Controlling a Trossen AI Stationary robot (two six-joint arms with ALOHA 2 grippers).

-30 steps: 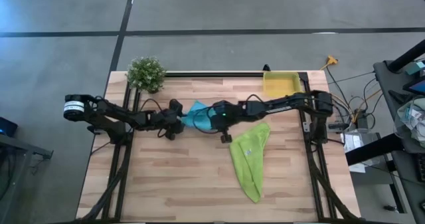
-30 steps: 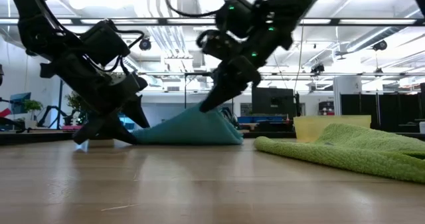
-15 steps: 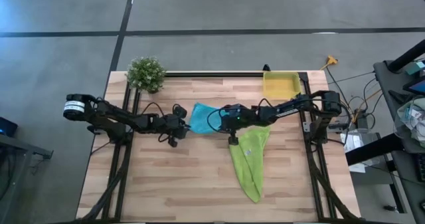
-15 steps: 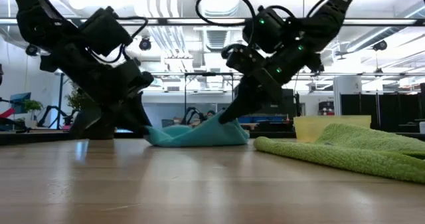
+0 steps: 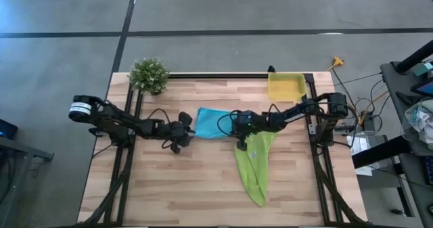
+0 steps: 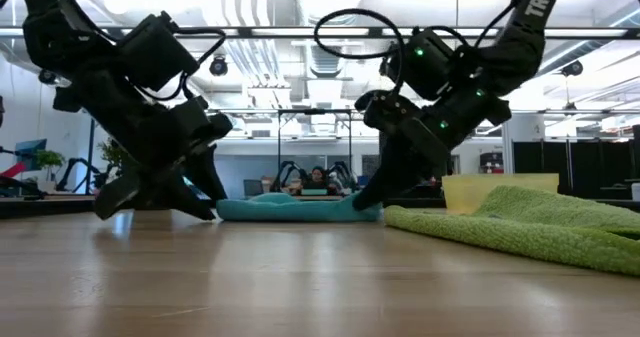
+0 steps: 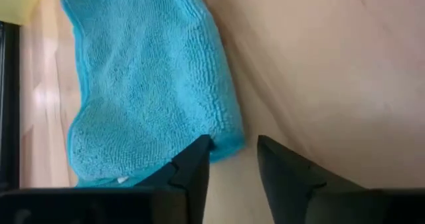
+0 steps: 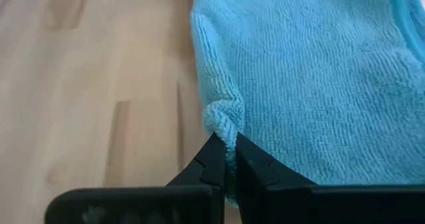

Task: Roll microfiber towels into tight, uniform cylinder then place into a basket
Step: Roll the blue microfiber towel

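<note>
Blue towel [image 8: 312, 84] edge (partly hidden) between right gripper [image 8: 224, 159] fingertips.

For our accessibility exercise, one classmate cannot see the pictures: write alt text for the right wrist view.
The right gripper, fingers shut, pinches a small fold at the edge of the blue towel. The towel lies flat on the wooden table.

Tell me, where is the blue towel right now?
In the high view the turquoise-blue microfiber towel lies flat mid-table, between the left pincer and the right pincer, which pinches its edge.
</note>
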